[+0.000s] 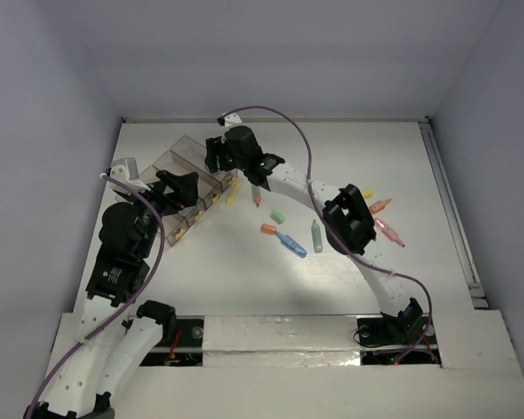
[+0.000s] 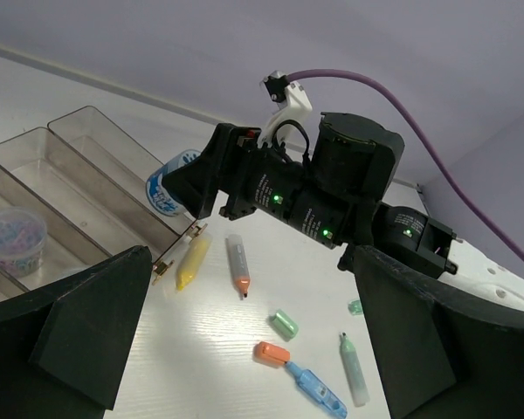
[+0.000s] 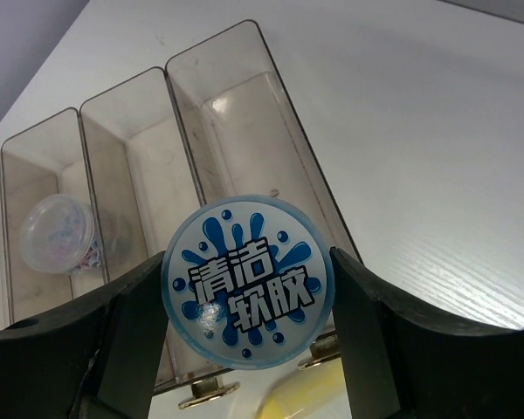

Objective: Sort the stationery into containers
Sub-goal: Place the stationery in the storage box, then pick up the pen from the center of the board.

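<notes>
The white table (image 1: pixel 367 166) carries 4 joined clear containers (image 3: pixel 236 131) at far left. The left gripper (image 1: pixel 188 185) hangs over them, spread wide and empty. The right gripper (image 3: pixel 247 288) pinches a round blue-labelled tub (image 3: pixel 247 278) above their clasp end. The pens (image 1: pixel 293 243) lie loose at centre and right.

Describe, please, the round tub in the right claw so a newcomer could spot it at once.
Start at the row of clear boxes on the left. Over their clasp end the right claw holds a round tub. Unlike the paler tub inside a box, its face bears a blue splash with white characters.
</notes>
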Available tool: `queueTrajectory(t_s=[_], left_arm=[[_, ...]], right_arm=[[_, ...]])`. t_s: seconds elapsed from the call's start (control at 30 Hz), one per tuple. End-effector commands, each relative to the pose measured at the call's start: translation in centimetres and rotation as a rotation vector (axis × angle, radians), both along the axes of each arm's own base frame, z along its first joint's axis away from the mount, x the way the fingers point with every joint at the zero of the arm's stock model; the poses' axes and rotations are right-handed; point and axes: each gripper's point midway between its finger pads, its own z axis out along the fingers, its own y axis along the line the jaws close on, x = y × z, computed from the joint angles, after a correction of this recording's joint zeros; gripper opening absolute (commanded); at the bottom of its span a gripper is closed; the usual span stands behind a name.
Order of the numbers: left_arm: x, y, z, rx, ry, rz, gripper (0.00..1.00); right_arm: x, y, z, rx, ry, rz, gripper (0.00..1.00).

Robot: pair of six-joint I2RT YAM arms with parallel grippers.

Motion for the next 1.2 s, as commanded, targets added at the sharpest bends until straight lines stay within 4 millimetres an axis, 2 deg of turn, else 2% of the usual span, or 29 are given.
queueTrajectory(t_s=[0.0, 0.2, 0.27, 0.3, 0.33, 0.4, 0.43, 0.5, 0.63, 0.77, 0.8, 0.87, 0.9, 0.93, 0.97, 1.0, 1.03, 1.07, 1.13, 1.17], left_arm=[[0.0, -0.1, 1.4, -0.006, -0.059, -0.008, 0.99], [0.0, -0.1, 1.4, -0.006, -0.059, -0.008, 0.99], [0.0, -0.1, 1.4, -0.006, -0.059, -0.008, 0.99], [0.0, -0.1, 1.4, -0.006, -0.059, -0.008, 0.99], [0.0, 0.0, 1.4, -0.005, -0.061, -0.008, 0.99], [0.0, 0.0, 1.3, -0.005, -0.06, -0.005, 0.99], [0.0, 0.0, 1.3, -0.004, -0.058, -0.005, 0.99], [0.1, 0.1, 1.3, -0.003, -0.058, 0.001, 0.99], [0.1, 0.1, 1.2, 0.0, -0.056, 0.004, 0.99], [0.3, 0.0, 0.9, 0.007, -0.046, -0.002, 0.99], [0.4, -0.1, 0.8, 0.012, -0.042, -0.006, 0.99], [0.6, -0.2, 0.5, 0.016, -0.034, -0.008, 0.99], [0.6, -0.4, 0.5, 0.016, -0.037, -0.019, 0.99], [0.6, -0.5, 0.3, 0.022, -0.035, -0.028, 0.99], [0.8, -0.7, 0.0, 0.025, -0.028, -0.036, 0.99], [0.8, -1.1, -0.1, 0.028, -0.029, -0.056, 0.99], [0.9, -1.3, -0.2, 0.031, -0.025, -0.065, 0.99], [1.1, -1.4, -0.5, 0.035, -0.014, -0.068, 0.99], [1.0, -2.2, -0.8, 0.037, -0.002, -0.115, 0.99], [1.2, -2.5, -1.1, 0.039, 0.008, -0.127, 0.99]], right_arm=[[1.1, 0.3, 4.2, 0.065, -0.089, -0.018, 0.42], [1.5, 0.1, 3.5, 0.048, -0.09, -0.038, 0.42], [1.5, 0.2, 3.3, 0.041, -0.084, -0.033, 0.46], [1.5, 0.2, 3.1, 0.039, -0.081, -0.031, 0.5], [1.5, 0.3, 3.1, 0.044, -0.079, -0.028, 0.65], [1.2, 0.6, 3.5, 0.058, -0.079, -0.009, 0.8], [1.1, 0.8, 3.9, 0.068, -0.08, 0.0, 0.91], [0.8, 1.0, 5.6, 0.101, -0.096, 0.019, 0.99], [0.1, 0.7, 8.9, 0.137, -0.133, 0.031, 1.0], [-1.2, -1.0, 12.0, 0.171, -0.184, 0.018, 1.0], [-2.3, -2.4, 11.8, 0.157, -0.175, 0.009, 0.99], [-3.0, -4.3, 12.4, 0.166, -0.201, -0.037, 0.9], [-3.9, -5.7, 14.5, 0.184, -0.228, -0.057, 0.85], [-4.8, -7.1, 11.1, 0.13, -0.183, -0.075, 0.55], [-5.0, -8.2, 10.7, 0.12, -0.184, -0.112, 0.36], [-5.6, -9.2, 10.1, 0.105, -0.175, -0.129, 0.24], [-6.4, -10.4, 11.1, 0.114, -0.182, -0.145, 0.1], [-7.1, -11.8, 8.0, 0.057, -0.136, -0.174, 0.07], [-7.6, -13.8, 6.3, 0.044, -0.082, -0.21, 0.08], [-8.7, -14.5, 4.7, 0.022, -0.048, -0.201, 0.11]])
